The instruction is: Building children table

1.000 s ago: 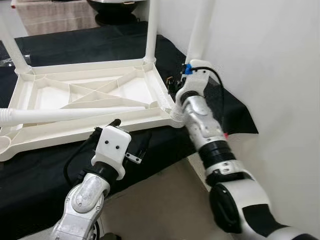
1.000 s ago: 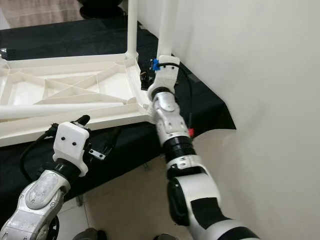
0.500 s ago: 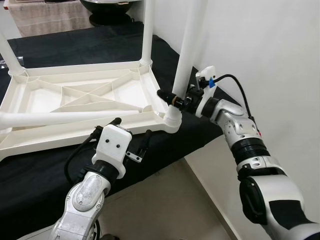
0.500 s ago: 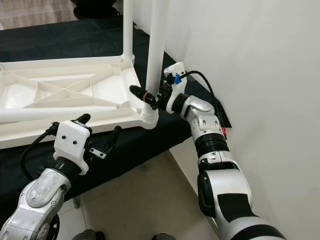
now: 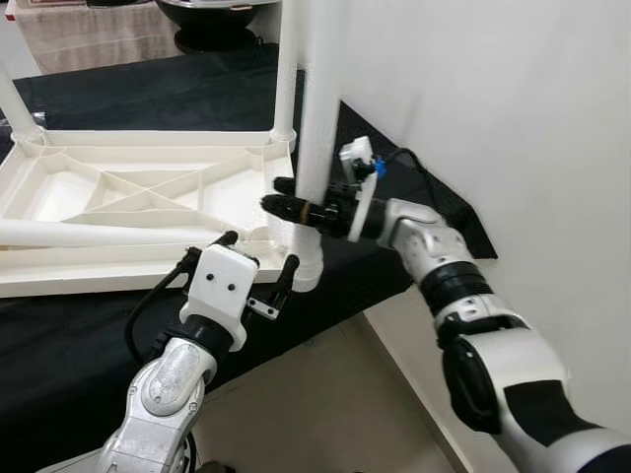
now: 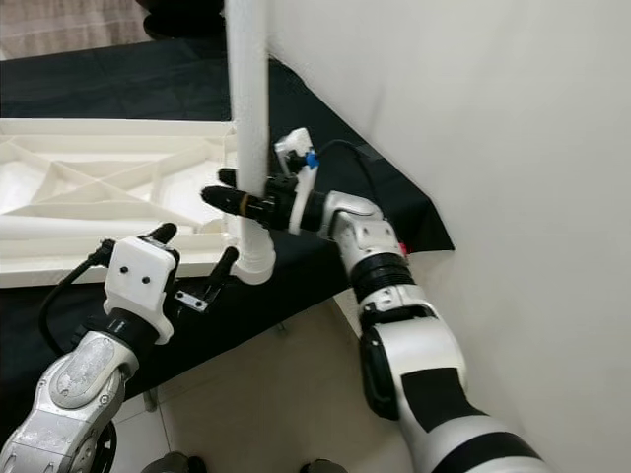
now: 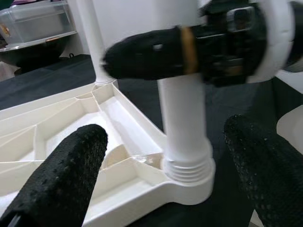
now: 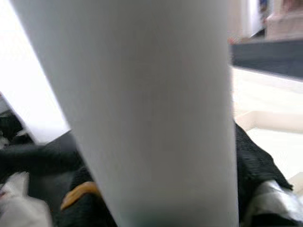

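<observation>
An upturned white plastic children's table [image 5: 148, 187], ribbed underneath, was laid on a black cloth [image 5: 177, 94]; its near-right upright leg [image 5: 317, 108] was pinched by the right gripper [image 5: 296, 207], the left gripper [image 5: 258, 274] spread nearby.

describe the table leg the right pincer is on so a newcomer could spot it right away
Find the white tabletop lying upside down on the black cloth. At its near corner by the wall, a white leg stands upright in its socket, with the right pincer closed around it low down. Another leg lies flat across the tabletop; this one is the nearest upright.
</observation>
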Controlling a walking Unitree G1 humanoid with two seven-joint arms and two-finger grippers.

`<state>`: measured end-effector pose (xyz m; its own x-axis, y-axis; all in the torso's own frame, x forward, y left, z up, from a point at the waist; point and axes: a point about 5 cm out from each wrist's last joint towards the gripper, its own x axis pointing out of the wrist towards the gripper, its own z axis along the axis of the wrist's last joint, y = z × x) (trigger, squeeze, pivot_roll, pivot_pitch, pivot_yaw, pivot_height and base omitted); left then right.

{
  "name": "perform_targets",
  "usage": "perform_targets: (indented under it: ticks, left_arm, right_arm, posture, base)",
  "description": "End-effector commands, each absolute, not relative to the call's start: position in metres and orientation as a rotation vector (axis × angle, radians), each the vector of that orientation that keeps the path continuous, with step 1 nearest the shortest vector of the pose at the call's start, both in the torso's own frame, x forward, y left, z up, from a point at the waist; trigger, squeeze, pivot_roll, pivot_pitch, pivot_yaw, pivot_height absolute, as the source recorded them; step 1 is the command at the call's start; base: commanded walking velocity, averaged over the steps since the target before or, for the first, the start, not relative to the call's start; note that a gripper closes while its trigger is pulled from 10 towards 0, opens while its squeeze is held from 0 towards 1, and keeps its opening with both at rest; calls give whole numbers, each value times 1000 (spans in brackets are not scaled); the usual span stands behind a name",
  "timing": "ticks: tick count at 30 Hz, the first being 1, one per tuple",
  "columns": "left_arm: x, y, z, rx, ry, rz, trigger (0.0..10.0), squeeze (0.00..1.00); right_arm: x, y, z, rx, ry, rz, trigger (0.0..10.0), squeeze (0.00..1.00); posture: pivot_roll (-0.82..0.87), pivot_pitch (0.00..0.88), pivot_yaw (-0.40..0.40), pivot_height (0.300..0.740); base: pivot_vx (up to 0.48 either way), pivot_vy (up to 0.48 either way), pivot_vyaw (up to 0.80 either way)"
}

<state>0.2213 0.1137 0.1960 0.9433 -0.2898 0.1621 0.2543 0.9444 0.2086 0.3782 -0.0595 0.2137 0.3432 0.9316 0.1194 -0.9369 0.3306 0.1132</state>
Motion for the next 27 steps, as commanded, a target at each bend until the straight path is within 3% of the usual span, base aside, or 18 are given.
perform_targets:
  ticks: [1, 10, 13, 14, 16, 22, 23, 24, 25, 26, 27]
  left_arm:
    - [220, 112, 195, 184, -189, -287, 10000, 0]
    - [221, 111, 193, 182, -188, -291, 10000, 0]
    - [222, 110, 193, 183, -189, -292, 10000, 0]
    - [222, 110, 193, 183, -189, -292, 10000, 0]
    - [222, 109, 192, 181, -189, -294, 10000, 0]
    - [222, 108, 193, 180, -192, -297, 10000, 0]
    - [222, 108, 193, 181, -191, -298, 10000, 0]
    - [222, 108, 192, 184, -190, -299, 10000, 0]
    - [222, 109, 192, 186, -189, -299, 10000, 0]
    - [222, 109, 192, 186, -189, -298, 10000, 0]
    - [222, 109, 192, 186, -189, -298, 10000, 0]
  right_arm:
    - [385, -58, 214, 221, -44, 1092, 0, 0]
    - [401, -71, 212, 170, -34, 597, 0, 0]
    - [408, -102, 204, 74, 31, 154, 0, 0]
    - [408, -102, 204, 74, 31, 154, 0, 0]
    - [404, -124, 201, 61, 28, -127, 0, 0]
    - [395, -127, 201, 155, 23, -306, 0, 0]
    - [395, -117, 204, 185, 17, -278, 1922, 0]
    - [397, -105, 209, 188, -3, -208, 10000, 0]
    - [398, -96, 213, 212, -26, -140, 10000, 0]
    - [399, -87, 217, 219, -50, -69, 10000, 235]
    - [399, -87, 217, 219, -50, -69, 10000, 235]
  posture:
    - [88, 90, -109, 740]
    - [79, 75, -106, 740]
    - [73, 69, -102, 740]
    - [73, 69, -102, 740]
    - [71, 67, -103, 740]
    - [73, 62, -102, 740]
    - [75, 62, -103, 740]
    - [76, 61, -105, 740]
    - [76, 61, -105, 740]
    - [76, 62, -104, 740]
    - [76, 62, -104, 740]
  base:
    - [0, 0, 0]
    - [0, 0, 0]
    - [0, 0, 0]
    - [0, 0, 0]
    - [0, 0, 0]
    - [0, 0, 0]
    - [0, 0, 0]
    - [0, 0, 0]
    - [0, 0, 0]
    - [0, 0, 0]
    - [0, 0, 0]
